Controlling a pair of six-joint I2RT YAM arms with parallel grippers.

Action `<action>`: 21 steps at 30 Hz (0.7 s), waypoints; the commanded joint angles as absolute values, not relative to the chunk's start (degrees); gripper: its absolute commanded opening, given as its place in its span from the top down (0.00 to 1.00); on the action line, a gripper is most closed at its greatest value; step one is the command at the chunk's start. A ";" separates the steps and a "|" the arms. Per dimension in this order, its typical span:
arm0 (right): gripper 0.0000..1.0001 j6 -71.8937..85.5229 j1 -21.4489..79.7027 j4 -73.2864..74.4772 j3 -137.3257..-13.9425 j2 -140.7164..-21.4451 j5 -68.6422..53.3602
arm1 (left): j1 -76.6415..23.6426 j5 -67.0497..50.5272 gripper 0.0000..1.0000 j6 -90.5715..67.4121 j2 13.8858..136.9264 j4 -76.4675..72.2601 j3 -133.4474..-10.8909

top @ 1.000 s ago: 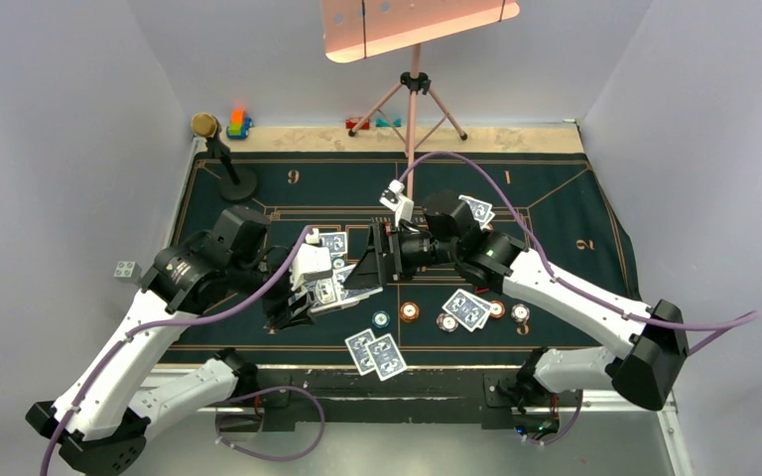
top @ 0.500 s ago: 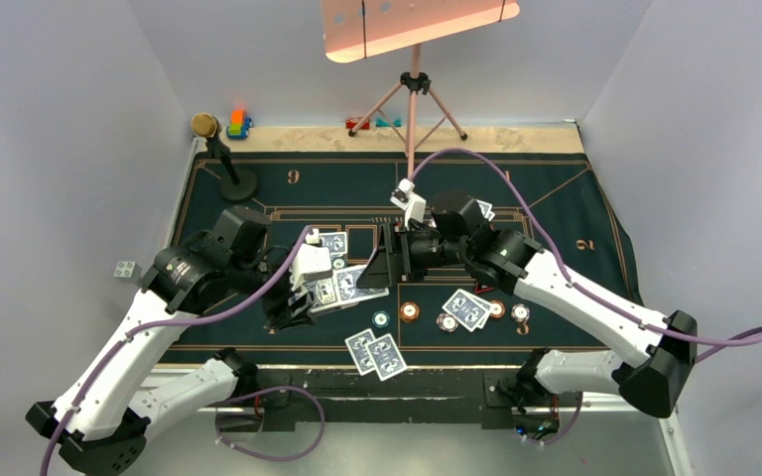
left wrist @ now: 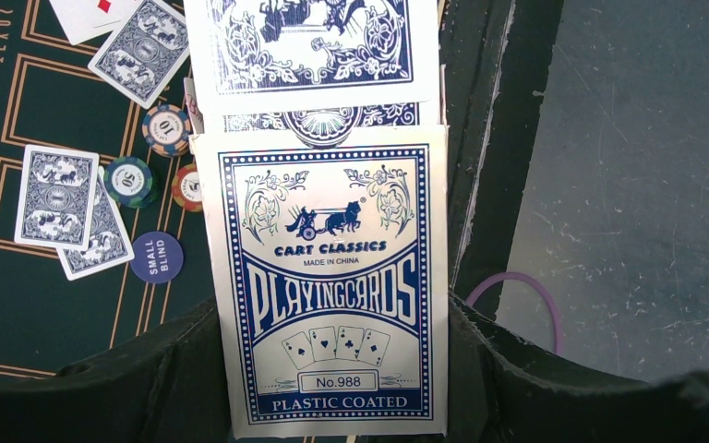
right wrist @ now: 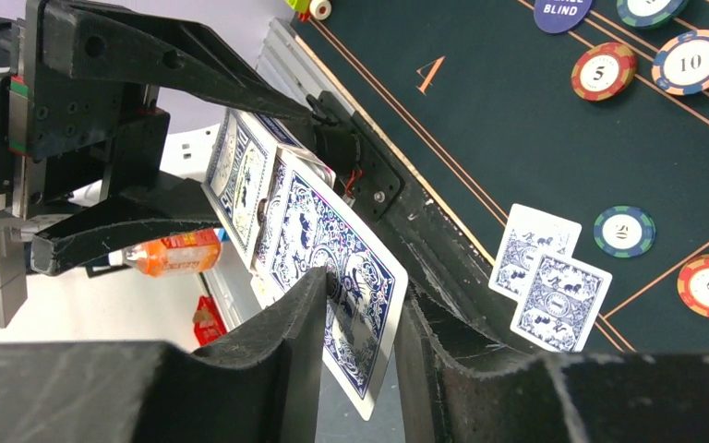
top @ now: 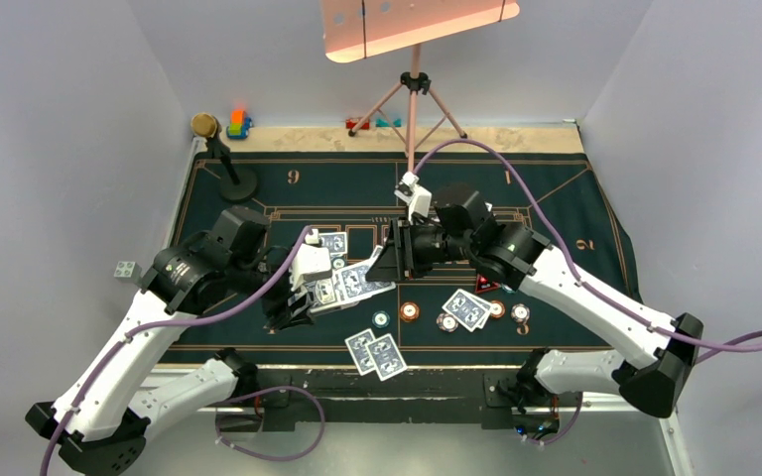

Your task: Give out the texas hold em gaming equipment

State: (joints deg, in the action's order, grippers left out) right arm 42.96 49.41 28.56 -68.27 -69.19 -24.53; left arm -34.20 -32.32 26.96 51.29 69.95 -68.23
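Observation:
My left gripper point(top: 296, 300) point(left wrist: 332, 343) is shut on a blue-and-white deck of playing cards point(left wrist: 332, 277) point(top: 322, 292), held above the mat's near left. Some blue-backed cards stick out of the deck toward my right gripper point(right wrist: 362, 295) point(top: 391, 266). One lies between the jaws against one finger, with a gap to the other. Card pairs point(top: 376, 354) point(top: 467, 308) lie face down on the mat. Beside them are a teal chip point(top: 381, 319), an orange chip point(top: 411, 311) and a dark blue small-blind disc point(left wrist: 157, 257). A red-black marker point(top: 483, 288) peeks from under the right arm.
A gold-topped black stand point(top: 220, 154) stands at the mat's far left corner. A tripod point(top: 414, 99) with a pink board rises at the far middle. Toy blocks point(top: 238, 123) sit on the back ledge. The dark table rail point(left wrist: 480, 138) runs along the mat's near edge.
The right gripper's jaws have narrowed from wide open around a card sticking out of the deck, and the right arm has shifted slightly right. The left arm has held still.

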 commanded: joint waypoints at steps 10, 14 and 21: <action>0.72 39.28 48.25 34.92 -73.63 -66.54 -19.96 | -34.28 -33.58 0.67 26.72 50.29 68.14 -69.26; 0.74 38.79 47.77 35.52 -73.98 -66.41 -19.54 | -34.33 -33.64 0.67 26.66 50.15 68.21 -69.36; 0.77 37.20 47.66 37.64 -75.54 -66.37 -18.18 | -34.32 -33.85 0.67 26.40 50.08 68.31 -69.43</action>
